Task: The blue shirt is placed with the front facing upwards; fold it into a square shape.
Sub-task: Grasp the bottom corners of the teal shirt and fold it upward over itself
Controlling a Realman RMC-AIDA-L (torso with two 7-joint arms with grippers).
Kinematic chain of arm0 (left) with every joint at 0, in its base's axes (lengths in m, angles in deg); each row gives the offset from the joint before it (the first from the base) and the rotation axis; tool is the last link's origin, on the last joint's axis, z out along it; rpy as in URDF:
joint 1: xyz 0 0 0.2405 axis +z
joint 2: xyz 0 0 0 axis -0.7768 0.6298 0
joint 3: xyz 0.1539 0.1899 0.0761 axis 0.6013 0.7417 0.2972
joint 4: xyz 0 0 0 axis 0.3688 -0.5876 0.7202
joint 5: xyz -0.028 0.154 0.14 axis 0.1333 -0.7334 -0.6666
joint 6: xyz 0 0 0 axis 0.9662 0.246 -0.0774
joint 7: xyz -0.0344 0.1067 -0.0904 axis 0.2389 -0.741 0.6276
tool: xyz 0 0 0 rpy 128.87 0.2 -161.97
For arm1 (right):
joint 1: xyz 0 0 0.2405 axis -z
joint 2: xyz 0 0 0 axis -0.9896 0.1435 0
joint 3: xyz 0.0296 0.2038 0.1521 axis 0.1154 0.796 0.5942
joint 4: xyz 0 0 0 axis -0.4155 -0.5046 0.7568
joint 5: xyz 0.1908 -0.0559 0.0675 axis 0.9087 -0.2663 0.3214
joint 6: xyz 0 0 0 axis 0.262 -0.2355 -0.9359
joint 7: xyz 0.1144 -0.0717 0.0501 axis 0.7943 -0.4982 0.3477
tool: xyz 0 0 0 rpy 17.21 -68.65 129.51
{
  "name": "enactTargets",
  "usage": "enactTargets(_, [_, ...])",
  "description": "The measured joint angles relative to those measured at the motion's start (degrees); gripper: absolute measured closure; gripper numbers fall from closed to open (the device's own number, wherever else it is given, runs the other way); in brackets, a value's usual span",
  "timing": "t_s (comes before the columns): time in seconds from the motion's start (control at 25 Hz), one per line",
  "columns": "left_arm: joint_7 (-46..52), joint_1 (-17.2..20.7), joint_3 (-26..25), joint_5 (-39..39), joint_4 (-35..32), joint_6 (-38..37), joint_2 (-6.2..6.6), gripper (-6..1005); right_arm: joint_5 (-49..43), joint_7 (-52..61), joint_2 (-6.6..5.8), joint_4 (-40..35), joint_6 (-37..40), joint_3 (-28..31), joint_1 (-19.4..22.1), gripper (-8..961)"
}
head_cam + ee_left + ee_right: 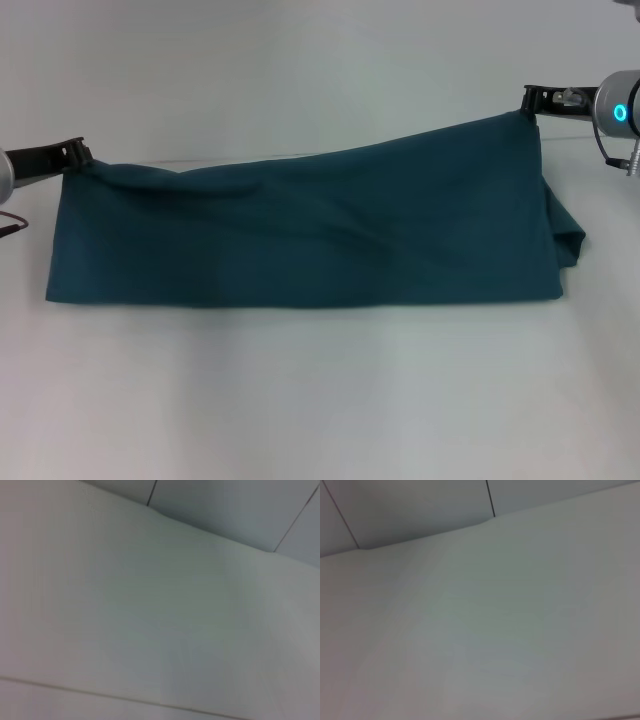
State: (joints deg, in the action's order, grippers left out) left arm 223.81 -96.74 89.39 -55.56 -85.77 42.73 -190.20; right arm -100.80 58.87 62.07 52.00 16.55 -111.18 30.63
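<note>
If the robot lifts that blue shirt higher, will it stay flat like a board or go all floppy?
Probably floppy. The blue shirt already sags and wrinkles between the left claw and the right claw, each pinching an upper corner. It likely weighs little, since two small pinches hold its edge up. The loose fold at its right end would probably swing or slip open.

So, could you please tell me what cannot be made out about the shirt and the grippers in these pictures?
- Head view: the blue shirt shows only plain teal; any lettering or collar is hidden by its own folds.
- Head view: the left gripper and right gripper meet the shirt's far corners; cloth hides the jaws' tips.
- Both wrist views: only the white table, no shirt or jaws.
</note>
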Motion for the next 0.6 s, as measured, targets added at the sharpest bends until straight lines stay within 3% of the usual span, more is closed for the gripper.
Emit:
enactTargets(0.4, [-9.2, -0.7, 0.2, 0.9, 0.4, 5.1, -1.27, 974, 0.0, 0.0, 0.14, 1.3, -1.9, -0.5, 0.1, 953])
enactTargets(0.6, [-7.5, -1.0, -0.2, 3.4, 0.8, 5.8, -1.65, 973, 0.1, -0.3, 0.38, 1.4, -1.9, -0.5, 0.4, 953])
